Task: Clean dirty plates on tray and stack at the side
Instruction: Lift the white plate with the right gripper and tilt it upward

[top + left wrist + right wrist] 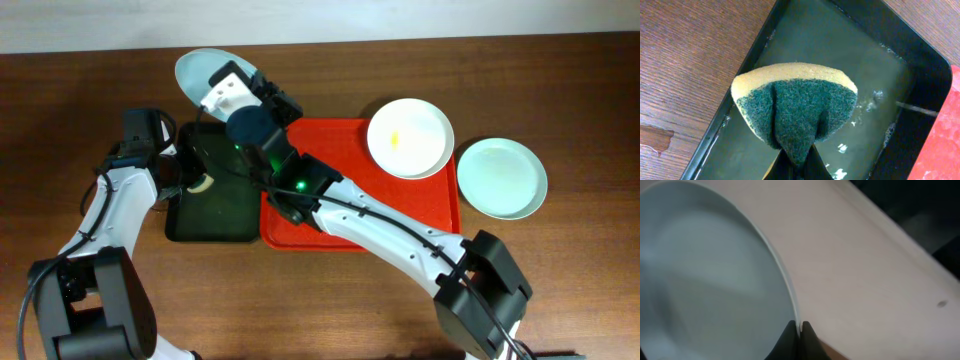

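Overhead: tray (pixel 440 215) holds one white plate (pixel 410 137) with a yellow smear at its centre. Blue-green plate (pixel 502 177) sits on the table just right of the tray. Third plate (pixel 198 70) is beyond the green tray (pixel 230 220), right claw (pixel 213 92) on its rim. Left claw (pixel 200 183) is over the green tray.

Left wrist: jaws pinched on the folded sponge (pixel 795 110). Shallow bubbly water in the green tray below.

Right wrist: jaws clamped on the third plate's rim.

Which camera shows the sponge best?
Left wrist: the sponge is in the middle of the frame, with its green face and yellow foam clear. Overhead shows only a small pale bit of it; right wrist shows none.
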Tool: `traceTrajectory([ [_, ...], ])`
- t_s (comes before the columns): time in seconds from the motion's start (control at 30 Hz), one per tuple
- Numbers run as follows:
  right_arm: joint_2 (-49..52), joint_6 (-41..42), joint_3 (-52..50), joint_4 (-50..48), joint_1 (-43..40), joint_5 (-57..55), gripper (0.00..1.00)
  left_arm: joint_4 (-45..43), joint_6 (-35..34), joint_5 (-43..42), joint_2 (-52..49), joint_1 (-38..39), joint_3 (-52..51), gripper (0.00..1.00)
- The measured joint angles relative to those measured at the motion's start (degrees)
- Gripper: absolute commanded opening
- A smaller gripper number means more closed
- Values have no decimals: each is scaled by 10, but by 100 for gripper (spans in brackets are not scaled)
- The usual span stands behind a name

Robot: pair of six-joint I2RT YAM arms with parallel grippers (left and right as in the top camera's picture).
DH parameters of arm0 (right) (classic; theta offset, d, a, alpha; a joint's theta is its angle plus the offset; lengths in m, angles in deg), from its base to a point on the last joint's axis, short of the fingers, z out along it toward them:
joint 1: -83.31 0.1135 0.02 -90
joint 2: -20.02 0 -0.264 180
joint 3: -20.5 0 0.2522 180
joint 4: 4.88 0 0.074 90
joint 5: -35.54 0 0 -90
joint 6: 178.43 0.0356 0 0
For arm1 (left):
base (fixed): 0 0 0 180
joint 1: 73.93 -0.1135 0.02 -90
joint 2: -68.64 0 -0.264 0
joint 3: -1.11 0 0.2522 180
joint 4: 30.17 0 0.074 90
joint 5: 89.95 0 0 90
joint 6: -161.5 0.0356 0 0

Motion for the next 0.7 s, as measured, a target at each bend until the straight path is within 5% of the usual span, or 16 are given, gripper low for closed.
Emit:
traceTrajectory([
  [0.7,0,-43,0,-19,10,-9,4,0,0,0,0,0,0,0],
])
